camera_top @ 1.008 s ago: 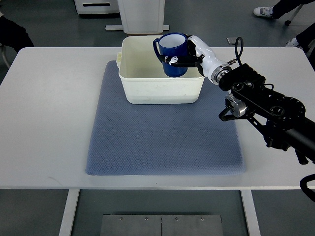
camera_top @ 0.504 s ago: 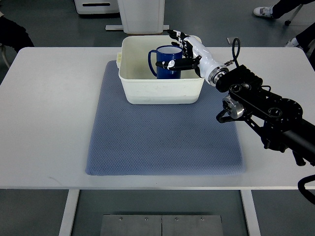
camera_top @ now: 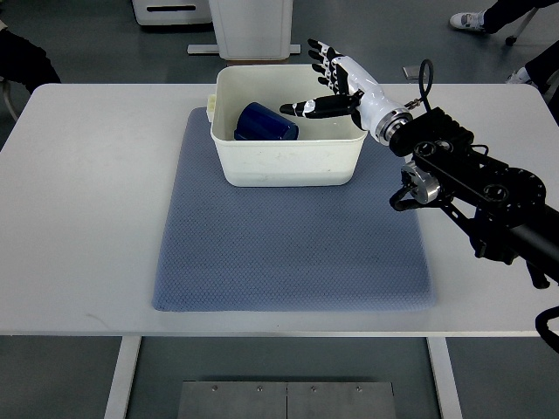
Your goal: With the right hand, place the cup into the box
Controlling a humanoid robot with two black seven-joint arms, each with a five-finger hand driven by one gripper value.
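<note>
A dark blue cup [camera_top: 265, 123] lies on its side inside the cream plastic box [camera_top: 288, 164], toward the box's left half. My right hand [camera_top: 330, 80] hovers over the box's right rear corner with its fingers spread wide and the thumb pointing left toward the cup. It holds nothing and does not touch the cup. Its black arm comes in from the right edge. The left arm does not show.
The box stands at the far end of a blue-grey mat [camera_top: 293, 236] on a white table [camera_top: 87, 201]. White equipment stands behind the table. A person's shoes and legs show at the top right corner, and a dark shape at the top left.
My right hand lowered the cup into the box, then let go and opened its fingers. The cup tipped from upright onto its side and came to rest further left in the box.
</note>
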